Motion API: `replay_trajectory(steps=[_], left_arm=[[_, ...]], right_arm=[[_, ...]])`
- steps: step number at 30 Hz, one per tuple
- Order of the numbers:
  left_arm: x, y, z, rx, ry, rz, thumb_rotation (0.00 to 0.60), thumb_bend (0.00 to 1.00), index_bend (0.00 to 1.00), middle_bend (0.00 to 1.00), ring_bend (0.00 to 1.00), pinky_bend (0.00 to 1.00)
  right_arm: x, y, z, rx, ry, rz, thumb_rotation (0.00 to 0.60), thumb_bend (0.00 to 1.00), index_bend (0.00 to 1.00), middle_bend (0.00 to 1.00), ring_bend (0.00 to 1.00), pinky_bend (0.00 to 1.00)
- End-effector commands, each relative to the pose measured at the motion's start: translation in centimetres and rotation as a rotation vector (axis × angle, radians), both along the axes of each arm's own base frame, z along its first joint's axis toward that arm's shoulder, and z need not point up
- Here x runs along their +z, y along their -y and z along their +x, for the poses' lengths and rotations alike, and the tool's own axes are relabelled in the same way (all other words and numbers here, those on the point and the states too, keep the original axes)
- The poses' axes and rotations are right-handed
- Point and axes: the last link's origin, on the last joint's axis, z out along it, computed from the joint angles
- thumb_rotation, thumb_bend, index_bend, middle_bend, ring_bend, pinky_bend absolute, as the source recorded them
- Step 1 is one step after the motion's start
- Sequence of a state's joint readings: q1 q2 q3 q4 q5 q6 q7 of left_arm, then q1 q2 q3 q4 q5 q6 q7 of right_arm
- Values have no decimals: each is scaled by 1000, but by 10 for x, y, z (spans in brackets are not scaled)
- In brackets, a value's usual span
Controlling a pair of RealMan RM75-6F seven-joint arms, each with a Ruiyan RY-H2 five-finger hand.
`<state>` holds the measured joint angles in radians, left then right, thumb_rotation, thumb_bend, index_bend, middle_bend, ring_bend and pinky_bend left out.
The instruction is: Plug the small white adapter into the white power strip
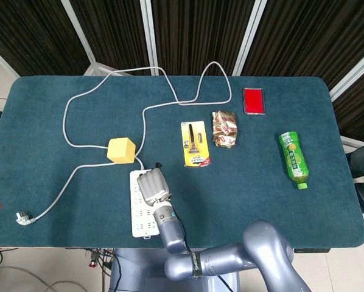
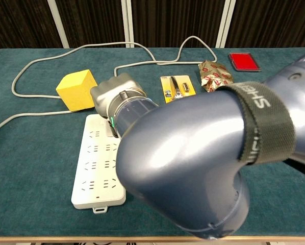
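Looks like a robot test lab rather than a home or shop. Staged on a rectangular table with dark teal felt covering point(image 1: 48, 134): unrelated props scattered across it, among them a yellow foam cube point(image 1: 122, 149), a green plastic drink bottle point(image 1: 293, 159) and a flat red card point(image 1: 254, 100). Behind the table, black ribbed panels in white frames point(image 1: 188, 30); below its front edge, loose cables on a pale floor point(image 1: 5, 258).

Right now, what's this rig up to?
The right hand sits over the upper right part of the white power strip, which lies flat by the yellow cube. The task is plugging in a small white adapter, but neither view shows the adapter; the hand and arm hide that spot. Whether it is seated cannot be told. The left hand is not in view.
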<state>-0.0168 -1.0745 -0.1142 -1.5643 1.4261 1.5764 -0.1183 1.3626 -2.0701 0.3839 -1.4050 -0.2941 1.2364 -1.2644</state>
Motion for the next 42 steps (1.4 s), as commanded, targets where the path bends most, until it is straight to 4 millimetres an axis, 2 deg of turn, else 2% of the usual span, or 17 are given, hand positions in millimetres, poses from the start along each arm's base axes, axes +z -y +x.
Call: replay_trajectory(steps=[1, 6, 13, 19, 25, 31, 35, 39, 42], left_arm=[[0, 0, 0, 0, -1, 1, 600, 84, 189, 0, 0, 0], [0, 0, 0, 2, 0, 1, 600, 84, 189, 0, 0, 0], [-1, 0, 0, 5, -2, 3, 600, 84, 188, 0, 0, 0], [-1, 0, 0, 7, -5, 4, 600, 84, 188, 0, 0, 0], [-1, -1, 0, 8, -6, 5, 600, 84, 188, 0, 0, 0], [-2, -1, 0, 10, -7, 5, 600, 84, 188, 0, 0, 0], [-1, 0, 1, 9, -6, 7, 600, 84, 188, 0, 0, 0], [-1, 1, 1, 7, -5, 12, 600, 84, 188, 0, 0, 0], [-1, 2, 2, 5, -5, 12, 600, 84, 188, 0, 0, 0]], right_arm=[[4, 2, 0, -16, 15, 4, 600, 609, 629, 548, 469, 266], [9, 3, -3, -37, 9, 20, 600, 609, 425, 415, 348, 265], [12, 3, -6, -51, -8, 34, 600, 606, 262, 249, 176, 206], [17, 3, -7, -63, -12, 43, 600, 607, 208, 199, 138, 189], [31, 5, -10, -75, -15, 35, 600, 607, 182, 181, 124, 188], [54, 4, -26, -81, -74, 26, 600, 606, 154, 178, 123, 184], [79, 5, -30, -86, -36, 6, 600, 606, 140, 178, 133, 185], [110, 5, -33, -87, 83, -18, 600, 606, 137, 281, 289, 196], [128, 5, -40, -89, 140, -37, 600, 606, 133, 408, 402, 284]])
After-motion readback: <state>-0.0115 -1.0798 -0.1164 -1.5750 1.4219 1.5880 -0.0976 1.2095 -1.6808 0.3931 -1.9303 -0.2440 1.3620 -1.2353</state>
